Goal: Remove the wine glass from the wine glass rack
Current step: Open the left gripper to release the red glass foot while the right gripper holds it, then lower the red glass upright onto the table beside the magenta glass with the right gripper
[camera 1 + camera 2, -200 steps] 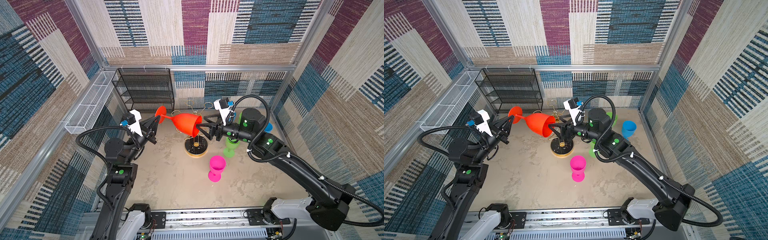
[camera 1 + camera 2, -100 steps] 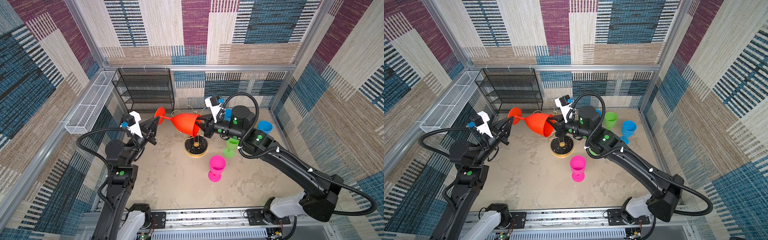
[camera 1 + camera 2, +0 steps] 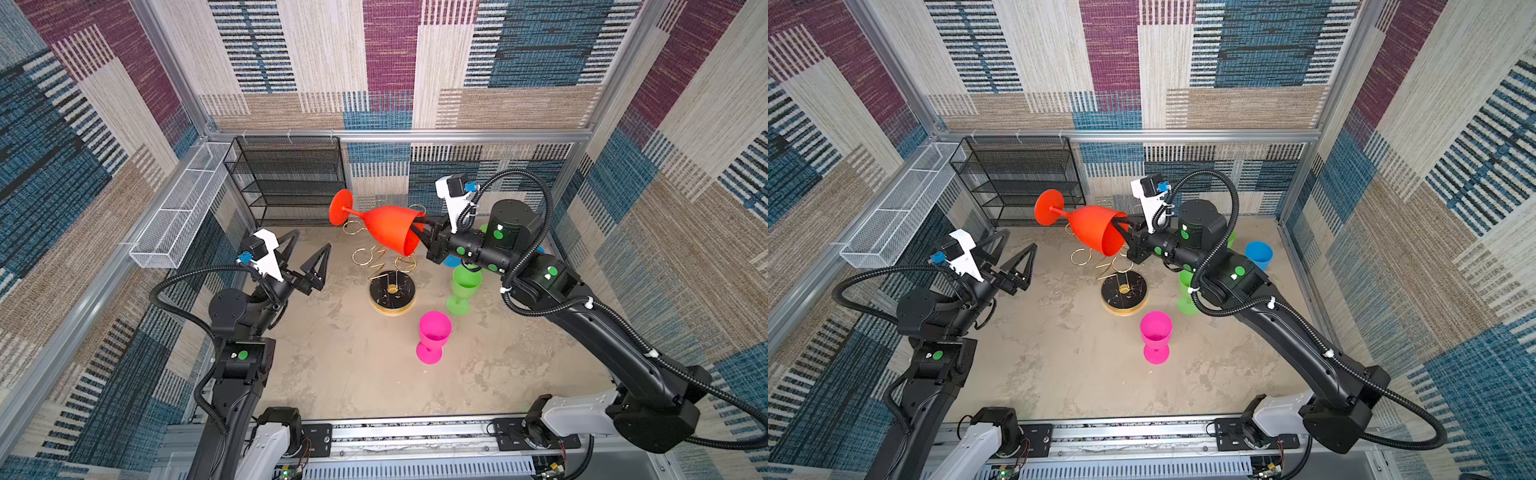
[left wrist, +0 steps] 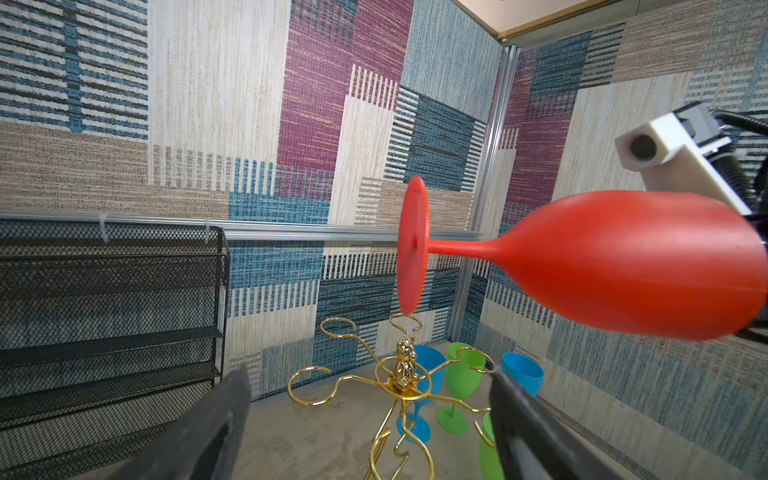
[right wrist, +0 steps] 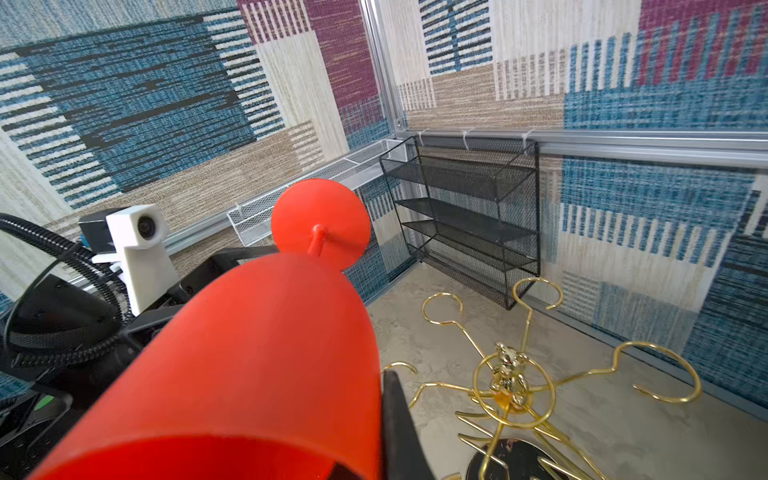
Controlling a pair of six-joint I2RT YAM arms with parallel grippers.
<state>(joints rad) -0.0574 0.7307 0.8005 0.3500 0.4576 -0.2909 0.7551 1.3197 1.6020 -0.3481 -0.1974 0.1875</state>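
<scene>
Red wine glass point(image 3: 386, 230) lies sideways in your right pincer point(image 3: 420, 231), which pinches its rim; the foot points away, toward your left pincer point(image 3: 311, 241). That one is spread wide and holds nothing, short of the foot. Below the right pincer, the wine glass rack point(image 3: 392, 292) stands on the bench point(image 3: 353, 374).

Shelf unit: black mesh shelf unit point(image 3: 291, 183), tiered, against the back wall near the left corner.
Basket: long white mesh basket point(image 3: 183, 212) along the left wall, its far end just beside the shelf unit.
Pink goblet: pink goblet point(image 3: 434, 336) upright, mouth up (the one nearest the front).
Green goblet: green goblet point(image 3: 465, 284) upright, just behind the pink goblet.
Blue goblets: blue goblet point(image 3: 1259, 254) upright near the right wall; second blue goblet point(image 4: 430, 361) shows in the left wrist view.
Tabletop: mottled tan tabletop point(image 3: 353, 374).
Walls: patchwork woven panels point(image 3: 395, 62) in blue, plum, cream and tan.
</scene>
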